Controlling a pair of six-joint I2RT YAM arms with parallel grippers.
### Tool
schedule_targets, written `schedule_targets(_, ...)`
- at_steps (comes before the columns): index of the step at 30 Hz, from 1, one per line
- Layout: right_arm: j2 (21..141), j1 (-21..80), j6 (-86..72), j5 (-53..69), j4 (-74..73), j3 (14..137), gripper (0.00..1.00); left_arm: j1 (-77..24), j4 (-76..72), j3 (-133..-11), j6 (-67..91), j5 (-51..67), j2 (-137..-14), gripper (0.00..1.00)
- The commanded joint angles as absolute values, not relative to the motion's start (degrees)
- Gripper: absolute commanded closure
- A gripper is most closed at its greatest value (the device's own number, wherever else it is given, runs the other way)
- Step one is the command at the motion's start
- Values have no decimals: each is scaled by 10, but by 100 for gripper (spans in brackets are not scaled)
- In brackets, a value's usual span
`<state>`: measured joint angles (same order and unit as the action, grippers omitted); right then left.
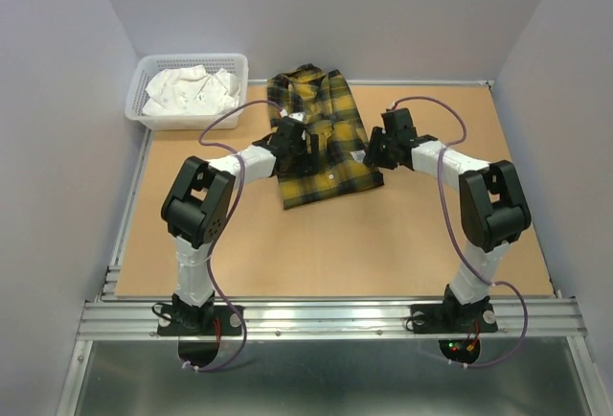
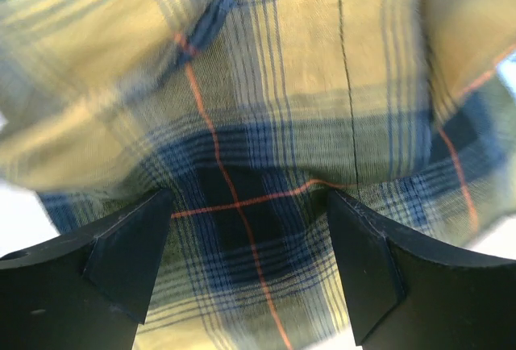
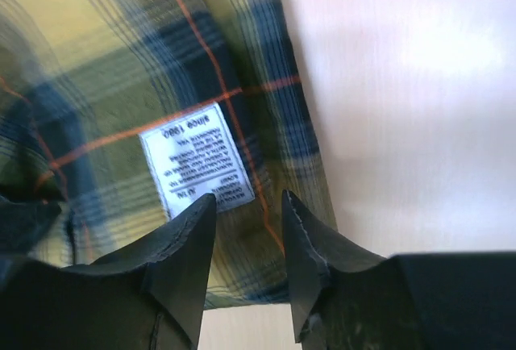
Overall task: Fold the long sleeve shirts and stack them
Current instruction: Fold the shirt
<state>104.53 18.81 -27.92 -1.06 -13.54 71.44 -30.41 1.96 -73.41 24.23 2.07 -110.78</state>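
Note:
One of the long sleeve shirts (image 1: 330, 172), yellow plaid with dark checks and thin red lines, lies partly folded at the back middle of the table, collar toward the far wall. My left gripper (image 1: 305, 144) hovers over its left half, open wide; in the left wrist view the cloth (image 2: 266, 84) fills the space under the gripper (image 2: 248, 205). My right gripper (image 1: 370, 157) sits at the shirt's right edge. In the right wrist view its jaws (image 3: 248, 201) stand narrowly apart over the hem (image 3: 105, 68), just below a white care label (image 3: 197, 168).
A white plastic basket (image 1: 192, 57) with crumpled white cloth (image 1: 192, 90) stands at the back left corner. The brown tabletop (image 1: 316, 243) stretches bare toward the arm bases. Grey walls close in the left, right and back.

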Motion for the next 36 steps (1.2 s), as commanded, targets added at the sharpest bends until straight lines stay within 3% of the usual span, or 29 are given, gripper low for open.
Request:
schedule_targets(1, 1058, 185, -291, -38, -98, 665, 61, -314, 35, -768, 243, -17, -1134, 11)
schedule_targets(6, 1037, 167, -302, -81, -98, 624, 70, -331, 63, -774, 243, -47, -1157, 11)
schedule_targets(12, 973, 146, -295, -78, -100, 619, 71, -336, 71, -787, 239, -62, -1122, 11)
schedule_targets(15, 939, 146, -298, -6, -98, 639, 64, -336, 77, -799, 232, -69, -1072, 8)
schedule_targets(19, 921, 153, -347, 121, -36, 649, 42, -336, 79, -785, 222, -76, -986, 7)
schedule_targets(23, 934, 183, -385, 225, 71, 661, 27, -336, 74, -733, 224, -53, -937, 8)
schedule_targets(28, 987, 213, -454, 296, 193, 663, 25, -336, 48, -651, 237, -22, -927, 17)
schedule_targets(36, 1097, 215, -510, 339, 349, 607, 25, -336, 4, -640, 244, 21, -1019, 30)
